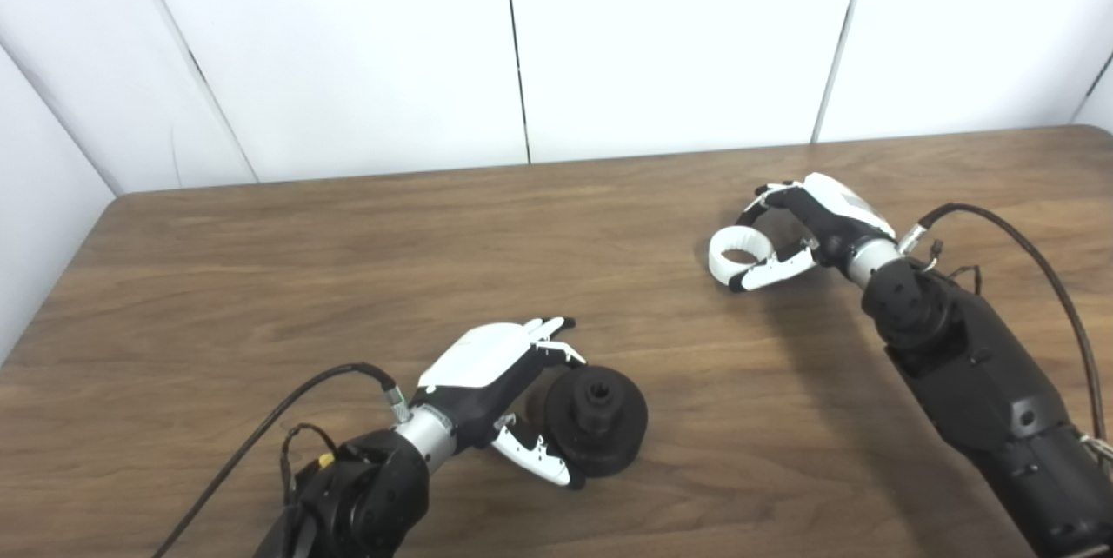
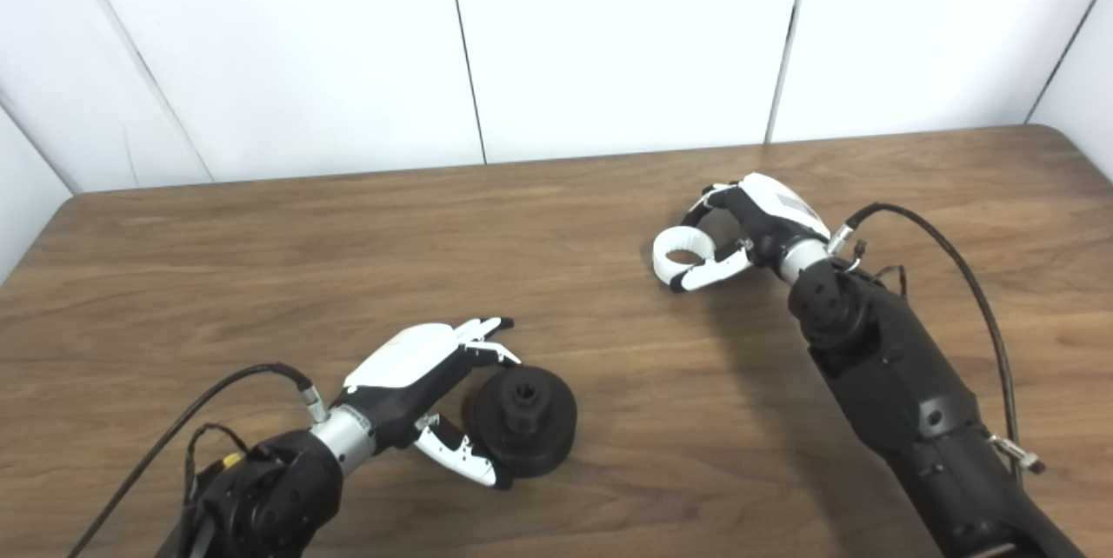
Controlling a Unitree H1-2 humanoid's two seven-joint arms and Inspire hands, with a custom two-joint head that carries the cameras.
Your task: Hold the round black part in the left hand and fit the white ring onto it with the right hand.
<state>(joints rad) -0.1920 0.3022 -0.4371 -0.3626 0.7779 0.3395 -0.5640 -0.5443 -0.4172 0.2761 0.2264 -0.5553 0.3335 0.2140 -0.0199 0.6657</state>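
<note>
Down on the wooden table [image 1: 348, 262] sits one black part [image 1: 598, 421], a round matte disc with a raised hub at its centre holding a dark socket; it lies flat, hub and socket facing up. The left hand [image 1: 496, 380] is spread around its left edge, fingers above, thumb below, seemingly touching but not clamped. Well apart, at the right, one white ring [image 1: 736, 254] lies on the table, opening upward. The right hand [image 1: 804, 223] pinches its right side.
</note>
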